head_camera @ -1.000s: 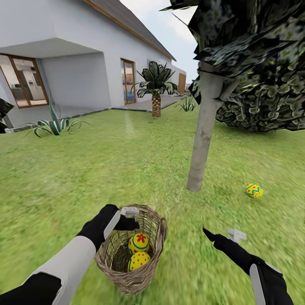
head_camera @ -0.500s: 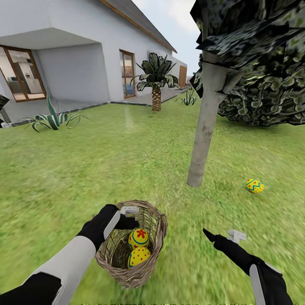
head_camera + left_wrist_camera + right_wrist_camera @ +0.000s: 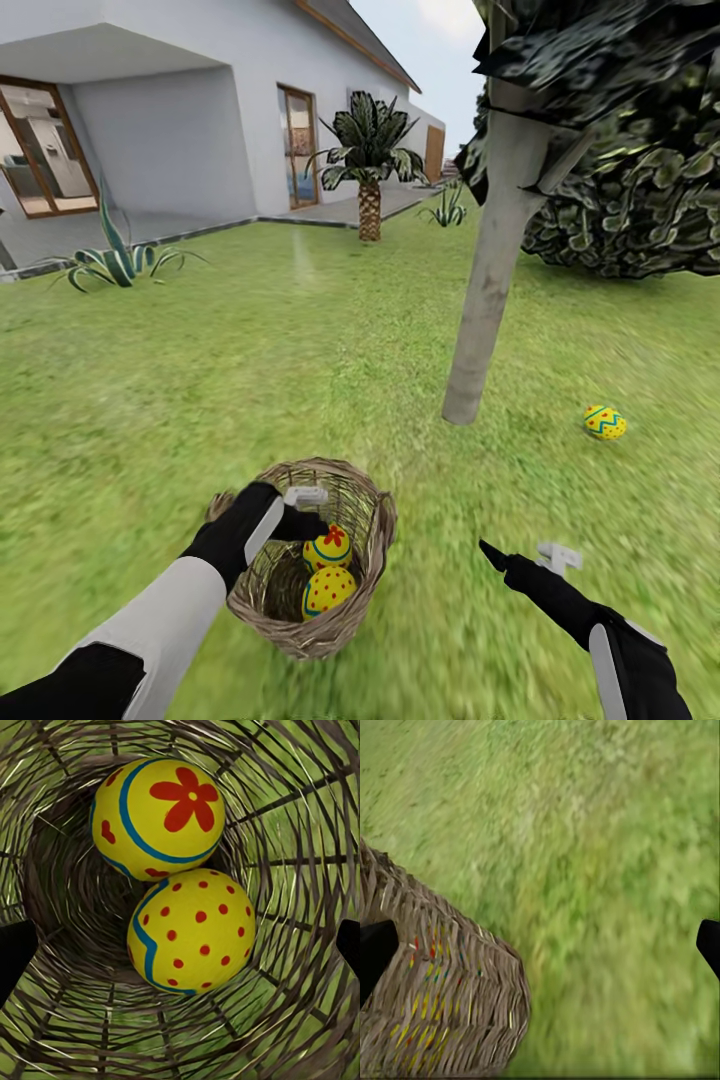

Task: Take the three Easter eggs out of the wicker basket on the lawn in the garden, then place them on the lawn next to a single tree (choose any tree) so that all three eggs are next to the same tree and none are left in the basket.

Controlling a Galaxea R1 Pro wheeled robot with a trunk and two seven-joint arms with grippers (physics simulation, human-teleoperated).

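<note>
The left gripper [image 3: 300, 512] hangs over the mouth of the wicker basket [image 3: 370, 590], jaws spread wide and empty. Straight ahead of them lie 2 eggs, touching: the dotted egg [image 3: 192, 931] nearer, the flower egg [image 3: 159, 817] just past it. The right gripper [image 3: 520, 562], also spread and empty, waits beside the basket. Farther off, the 3rd egg [image 3: 605, 422] rests on the lawn [image 3: 300, 380] near the tree [image 3: 488, 300].

A brown wicker basket [image 3: 330, 620] sits on the lawn [image 3: 250, 380], apparently leaning slightly, holding a flower-painted egg [image 3: 157, 817] touching a red-dotted egg [image 3: 191, 930]. A zigzag egg [image 3: 604, 421] lies on grass near the grey-trunked tree [image 3: 490, 290].
</note>
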